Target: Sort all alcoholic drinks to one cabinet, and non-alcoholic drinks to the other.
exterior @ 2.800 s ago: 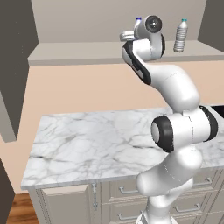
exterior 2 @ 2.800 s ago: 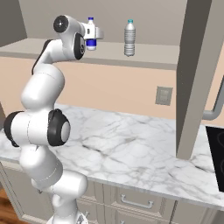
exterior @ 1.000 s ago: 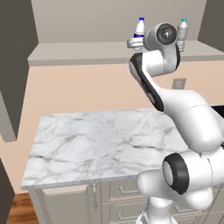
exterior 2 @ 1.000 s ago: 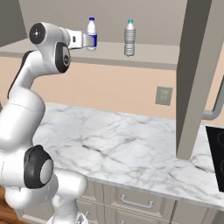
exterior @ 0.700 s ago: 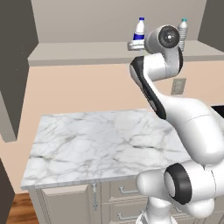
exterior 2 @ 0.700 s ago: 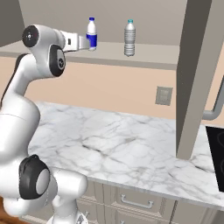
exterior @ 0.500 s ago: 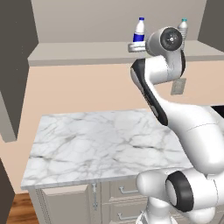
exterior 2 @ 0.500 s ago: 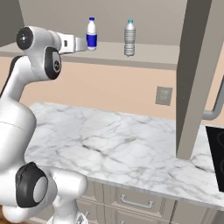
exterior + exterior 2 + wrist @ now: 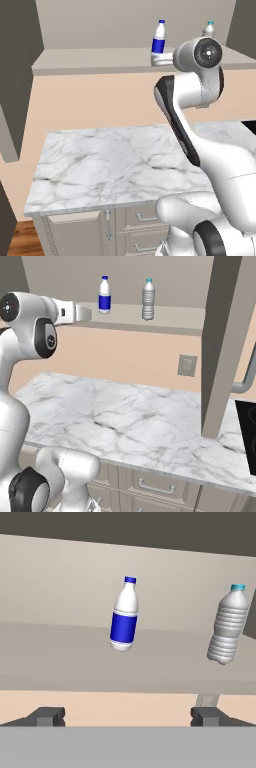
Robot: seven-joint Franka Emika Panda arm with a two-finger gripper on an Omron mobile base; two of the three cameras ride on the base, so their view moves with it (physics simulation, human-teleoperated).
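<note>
Bottles: the white bottle (image 9: 104,295) with blue label and cap and the clear bottle (image 9: 147,299) with a pale teal cap both stand upright on the cabinet shelf (image 9: 170,315), well above the table (image 9: 125,421).
White bottle's spot: back from the shelf's front edge and near the middle of its length, apart from the clear one; set down and free, nothing touching it.
Clear bottle's spot: to the right of the white one with a plain gap between them, nearer the dark cabinet side panel (image 9: 225,341).
Why side by side: both are the soft drinks, so sharing one shelf fits the sorting; this half of the job looks done.
Claw: the claw (image 9: 127,714) is wide open and holds nothing; in the hand view its two tips stand far apart below the bottles, with the shelf's front edge between.
Claw's place: level with the shelf's front edge, just off it on the left in the right base view, short of the white bottle.
Why open and clear: a loosed claw off the shelf edge cannot tip the standing bottle.
Table: bare marble; the green glass bottles are probably elsewhere in the kitchen.
Risk: the arm's wrist is near the shelf's front edge.
</note>
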